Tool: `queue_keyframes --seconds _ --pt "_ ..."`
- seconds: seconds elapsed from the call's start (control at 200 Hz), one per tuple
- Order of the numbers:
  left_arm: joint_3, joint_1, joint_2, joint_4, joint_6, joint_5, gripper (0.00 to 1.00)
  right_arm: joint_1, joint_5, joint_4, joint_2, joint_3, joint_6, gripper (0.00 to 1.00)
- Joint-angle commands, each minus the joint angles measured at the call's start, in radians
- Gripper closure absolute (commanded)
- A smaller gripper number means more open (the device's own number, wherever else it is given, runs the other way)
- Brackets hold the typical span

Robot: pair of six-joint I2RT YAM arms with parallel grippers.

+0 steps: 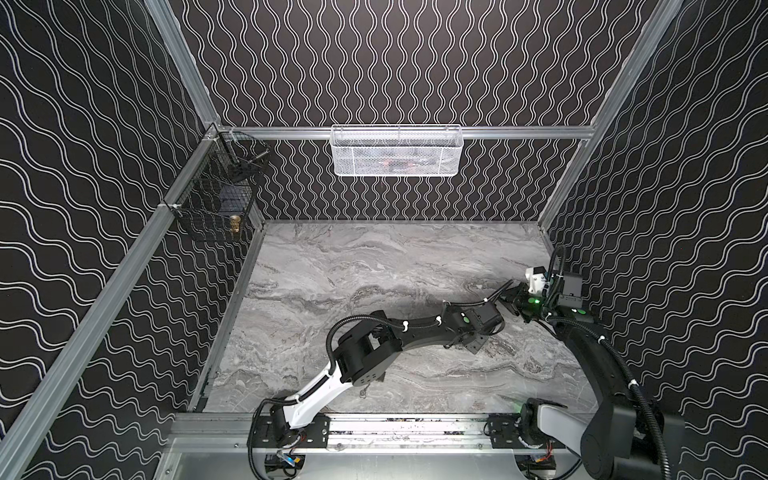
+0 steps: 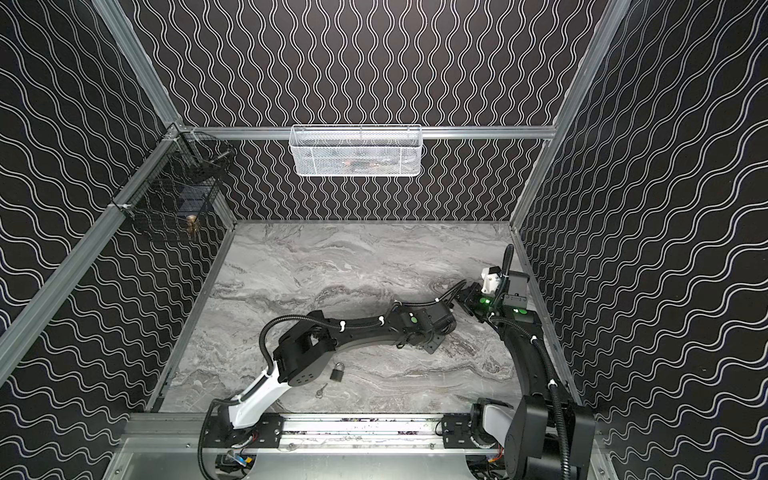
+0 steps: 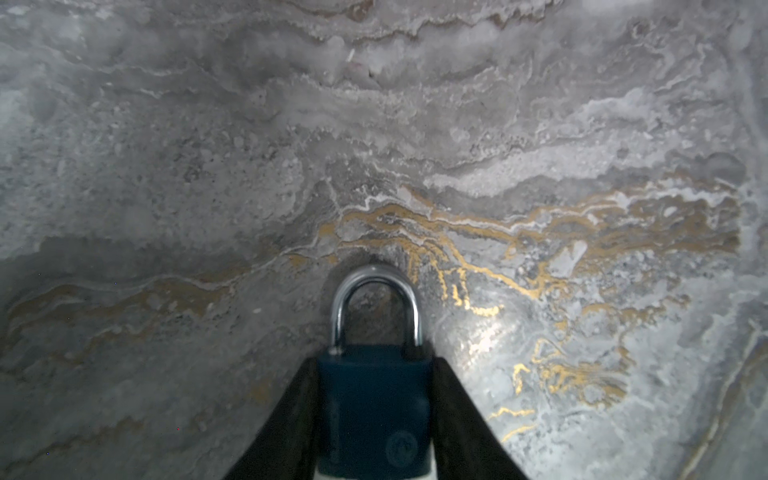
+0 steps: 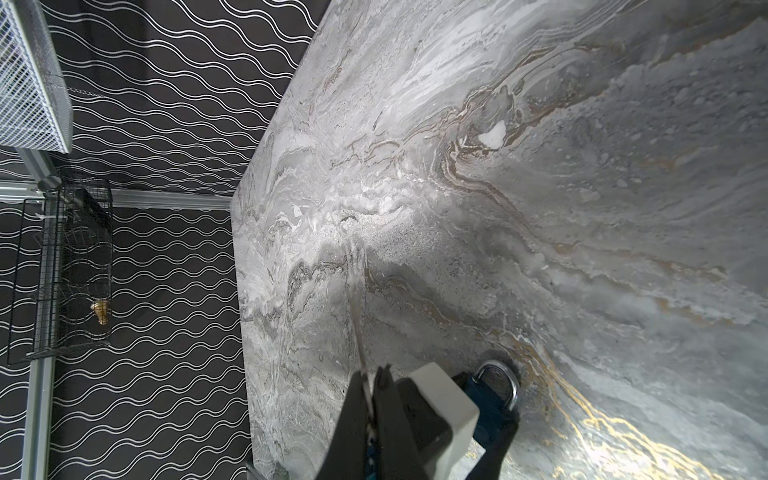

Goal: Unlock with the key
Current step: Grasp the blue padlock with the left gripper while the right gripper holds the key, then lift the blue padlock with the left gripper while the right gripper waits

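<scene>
A padlock (image 3: 374,407) with a dark blue body and a silver shackle (image 3: 376,278) sits between the black fingers of my left gripper (image 3: 374,365), which press on both its sides just above the marble table. The right wrist view shows the same padlock (image 4: 488,395) beside my right gripper (image 4: 371,382). That gripper is shut on the key (image 4: 358,328), whose thin blade sticks out edge-on past the fingertips. In both top views the two grippers meet at the table's right side, left gripper (image 1: 505,296) against right gripper (image 1: 518,312), and hide the padlock and key.
Another dark padlock (image 2: 337,371) and a small key (image 2: 321,390) lie on the table by my left arm's elbow. A white mesh basket (image 1: 397,151) hangs on the back wall. A black wire basket (image 1: 216,195) hangs on the left wall. The right wall stands close to the grippers.
</scene>
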Motion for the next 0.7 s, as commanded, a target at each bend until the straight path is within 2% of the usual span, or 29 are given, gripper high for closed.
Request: queue_keyframes --seconds 0.0,0.075,0.355,0.696 --pt "-0.022 0.001 -0.012 -0.103 -0.026 -0.003 0.62 0.000 -0.019 0.027 -0.005 -0.007 -0.007 1.00" --pt "-0.051 0.001 -0.035 -0.103 -0.041 -0.018 0.67 0.000 -0.019 0.026 -0.005 -0.010 -0.009 1.00" --pt "-0.275 0.040 -0.192 -0.077 -0.168 -0.037 0.68 0.015 -0.042 0.027 -0.014 -0.028 -0.008 1.00" --pt "-0.541 0.105 -0.357 -0.023 -0.329 -0.073 0.70 0.151 0.007 0.003 -0.003 -0.029 -0.010 1.00"
